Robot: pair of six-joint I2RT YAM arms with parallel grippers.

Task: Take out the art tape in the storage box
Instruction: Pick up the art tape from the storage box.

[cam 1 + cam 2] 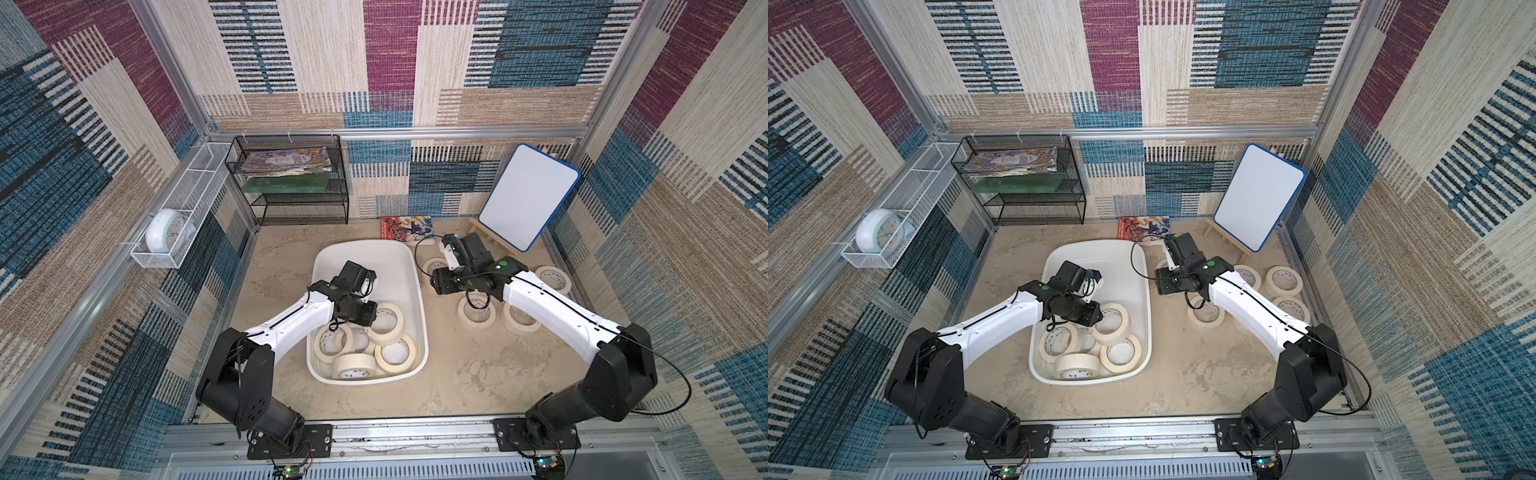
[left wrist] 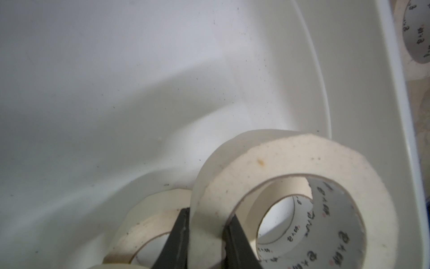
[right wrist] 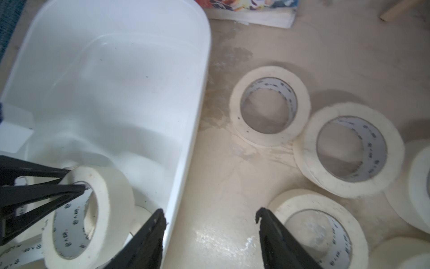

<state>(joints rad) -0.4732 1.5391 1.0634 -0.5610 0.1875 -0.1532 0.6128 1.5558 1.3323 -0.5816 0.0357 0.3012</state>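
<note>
Both arms reach in from the near side, the left arm (image 1: 291, 319) over the storage box (image 1: 386, 262) and the right arm (image 1: 552, 303) over the surface (image 1: 478, 374) beside it. Left claw (image 2: 209, 213) is clamped on the wall of one art tape roll (image 2: 290, 160), tilted up among the other rolls (image 1: 397, 353) bunched at the box's near end. Right claw (image 3: 210, 210) has its jaws apart over bare surface, between the box's rim and loose rolls (image 3: 270, 104) lying flat outside.

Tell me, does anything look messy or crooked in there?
Yes, a bit. Inside the storage box the art tape is a jumble. Rolls overlap, an upright roll stands on its edge by the near wall, and a tilted roll is pinched by the left pincer. The rolls on the table lie flat.
</note>
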